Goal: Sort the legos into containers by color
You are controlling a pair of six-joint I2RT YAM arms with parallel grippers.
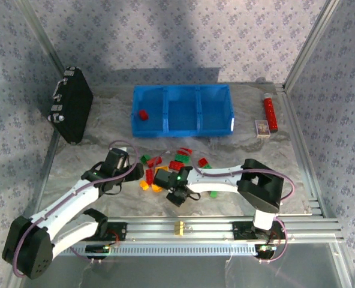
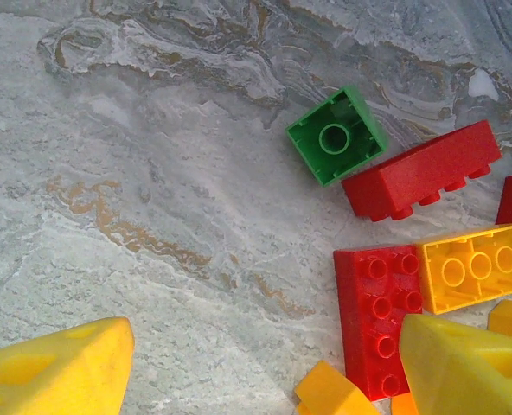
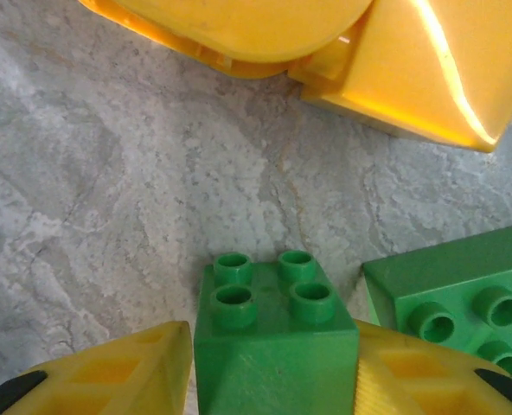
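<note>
The right gripper point(image 3: 273, 346) is closing around a small green brick point(image 3: 269, 311) at the bottom middle of its wrist view, but it is not holding it yet. The left gripper point(image 2: 265, 346) is wide open over the bare gray table point(image 2: 152, 173), with red, yellow and green legos point(image 2: 420, 173) at the right. From above, the blue bin point(image 1: 182, 88) sits at the upper middle with one red brick point(image 1: 143, 114) in its left part.

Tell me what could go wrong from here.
The right gripper is closing on a green brick with a second green brick close beside it; lifting may nudge that one.
The open left gripper partly overhangs a red brick touching a yellow brick; closing may catch both colours.
</note>
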